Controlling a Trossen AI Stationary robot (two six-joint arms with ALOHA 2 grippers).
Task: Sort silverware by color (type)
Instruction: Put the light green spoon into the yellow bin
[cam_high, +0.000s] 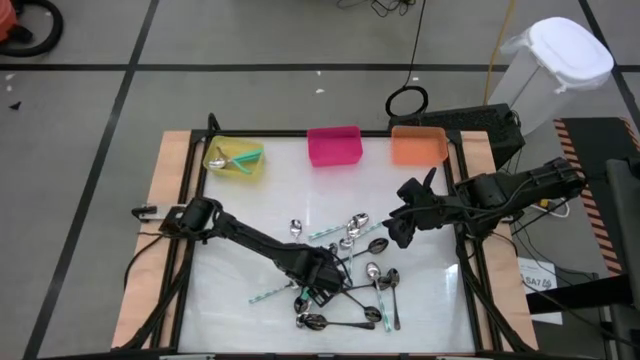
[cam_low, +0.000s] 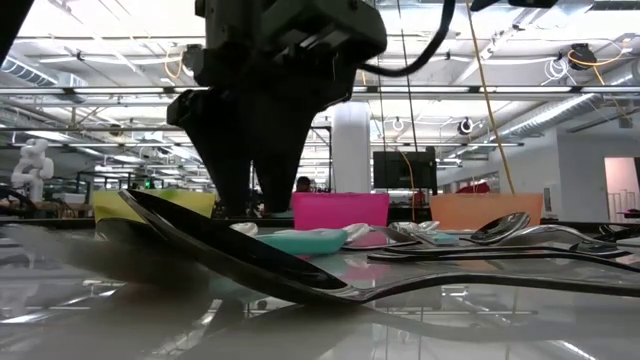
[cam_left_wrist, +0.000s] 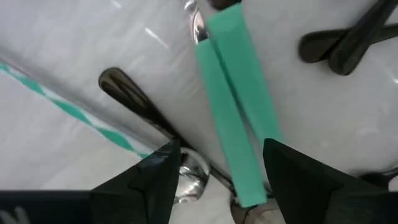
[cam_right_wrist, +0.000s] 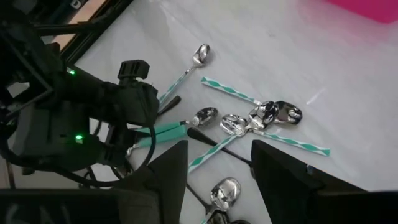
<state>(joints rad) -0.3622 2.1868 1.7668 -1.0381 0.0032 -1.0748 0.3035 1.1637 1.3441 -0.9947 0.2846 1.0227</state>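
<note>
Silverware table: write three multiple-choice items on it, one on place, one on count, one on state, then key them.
1. Where does the left end effector hang?
A. Over the spoon pile
B. Inside the pink bin
C. Off the table's edge

2. How many plastic bins stand along the table's far edge?
A. One
B. Three
C. Five

3. How do the left end effector's fingers stand?
A. Shut, empty
B. Clamped on a bin rim
C. Apart, astride a teal-handled spoon

Key:
1. A, the high view sets it above the scattered spoons.
2. B, the yellow bin, pink bin and orange bin sit in a row.
3. C, the left wrist view shows the fingers spread to either side of the teal-handled spoon.
</note>
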